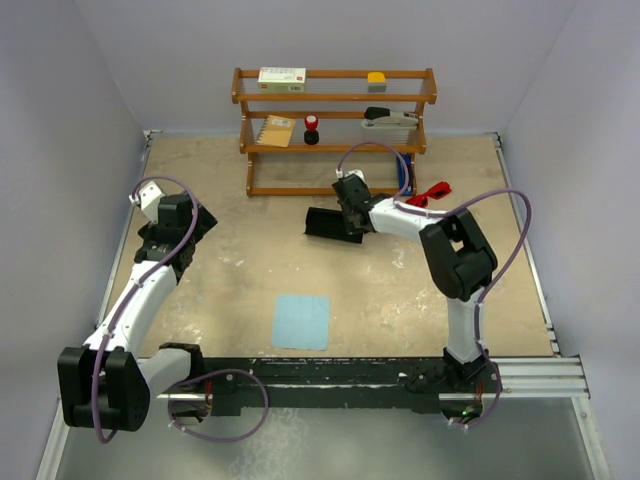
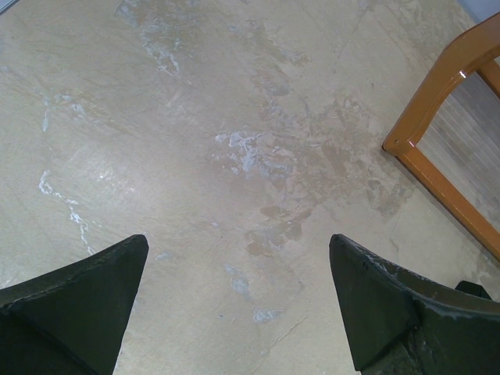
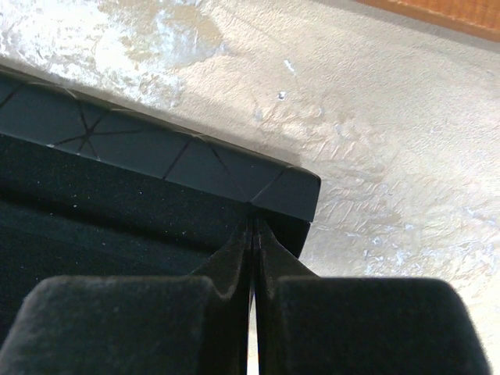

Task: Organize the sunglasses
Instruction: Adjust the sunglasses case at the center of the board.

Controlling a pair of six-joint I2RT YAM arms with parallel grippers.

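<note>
The red sunglasses (image 1: 434, 190) lie on the table at the wooden shelf's right foot, behind my right arm. A black case (image 1: 326, 224) lies open in front of the shelf, seen from the right wrist as a patterned wall (image 3: 156, 156) over a dark felt inside. My right gripper (image 1: 349, 213) is shut, its tips (image 3: 252, 226) pressed together against the inside of that wall near the case's corner. My left gripper (image 1: 190, 222) hangs open over bare table at the left, its fingers (image 2: 238, 242) wide apart with nothing between them.
The wooden shelf (image 1: 335, 125) stands at the back and holds small items on its tiers. Its lower left corner (image 2: 437, 94) shows in the left wrist view. A light blue cloth (image 1: 302, 321) lies flat near the front middle. Grey walls close in both sides.
</note>
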